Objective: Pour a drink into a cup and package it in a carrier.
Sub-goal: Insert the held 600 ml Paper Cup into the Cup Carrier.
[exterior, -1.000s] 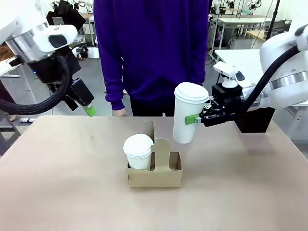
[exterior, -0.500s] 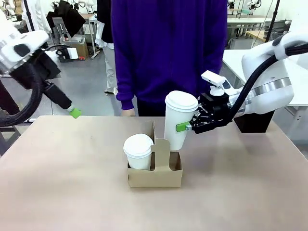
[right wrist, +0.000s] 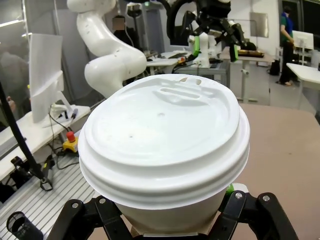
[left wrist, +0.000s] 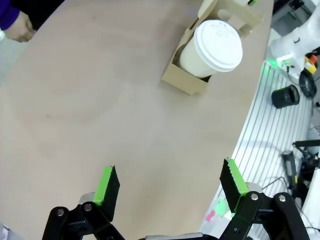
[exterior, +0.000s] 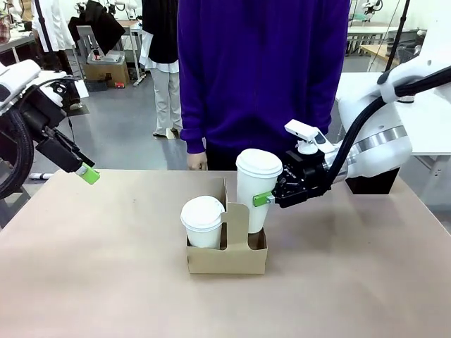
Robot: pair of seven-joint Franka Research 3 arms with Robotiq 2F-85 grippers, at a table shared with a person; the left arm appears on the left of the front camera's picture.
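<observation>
My right gripper [exterior: 270, 198] is shut on a tall white lidded cup [exterior: 256, 189], gripping it at mid-height from the right. The cup stands upright and its base dips into the right well of the brown cardboard carrier [exterior: 227, 258]. A second lidded cup [exterior: 202, 221] sits in the left well. In the right wrist view the cup's lid [right wrist: 165, 135] is close up, with a green pad [right wrist: 228, 189] at its side. My left gripper [exterior: 89, 174] hangs open above the table's far left; from its wrist the carrier [left wrist: 182, 80] lies far ahead. The jug of drink is out of view.
A person in a purple top [exterior: 261, 70] stands at the far edge, one hand [exterior: 197, 162] hanging near the table. A black box [exterior: 370, 182] stands behind my right arm. Bare tabletop [exterior: 106, 260] spreads around the carrier.
My right gripper has carried the cup left and down, from beside the carrier into its right well. My left arm has swung left and lower. The person has shifted right.
</observation>
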